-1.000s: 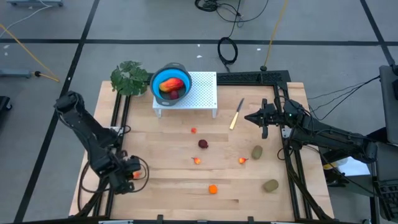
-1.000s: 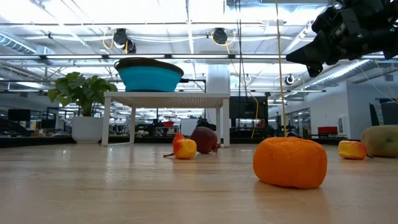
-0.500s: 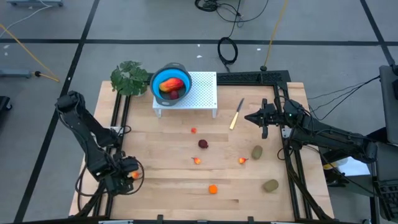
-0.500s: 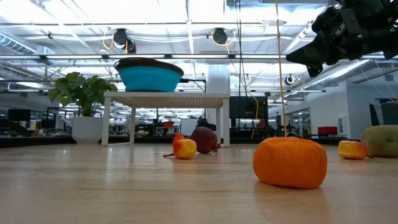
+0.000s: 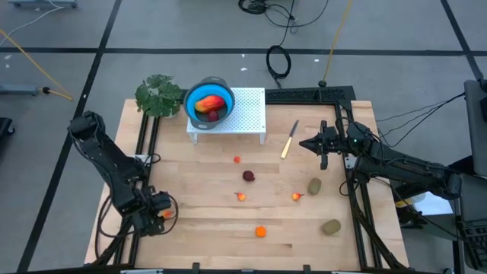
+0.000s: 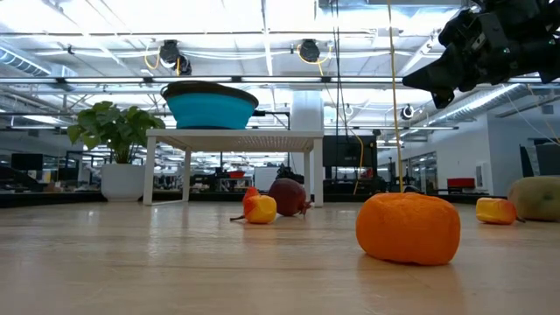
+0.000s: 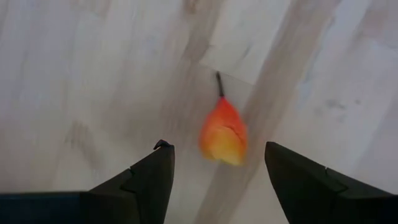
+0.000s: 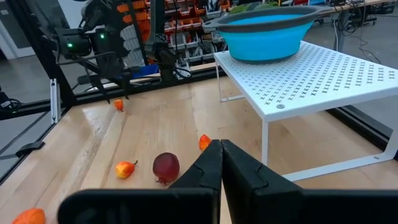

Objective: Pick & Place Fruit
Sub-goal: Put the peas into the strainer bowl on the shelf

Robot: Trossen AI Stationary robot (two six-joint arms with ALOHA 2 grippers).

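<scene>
My left gripper (image 5: 157, 215) points down over the table's near left corner, open. A small orange-red fruit piece (image 7: 222, 130) with a dark stem lies on the wood between its fingers (image 7: 155, 171), apart from both. The same piece (image 8: 119, 104) shows far off in the right wrist view. My right gripper (image 5: 304, 142) waits shut, level, above the table's right side. Loose on the table are a dark red ball (image 5: 249, 176), three orange-red bits (image 5: 241, 196), an orange ball (image 5: 261, 231) and two olive ovals (image 5: 314, 185). A blue bowl (image 5: 199, 97) holds a red-orange piece (image 5: 211, 104).
The bowl stands on a white perforated rack (image 5: 247, 110) at the far edge, with a green plant (image 5: 160, 95) to its left. A pale-handled knife (image 5: 289, 139) lies right of the rack. Black frame rails (image 5: 144, 152) run along both sides of the table.
My left gripper has come down a little toward the small orange-red piece at the near left corner.
</scene>
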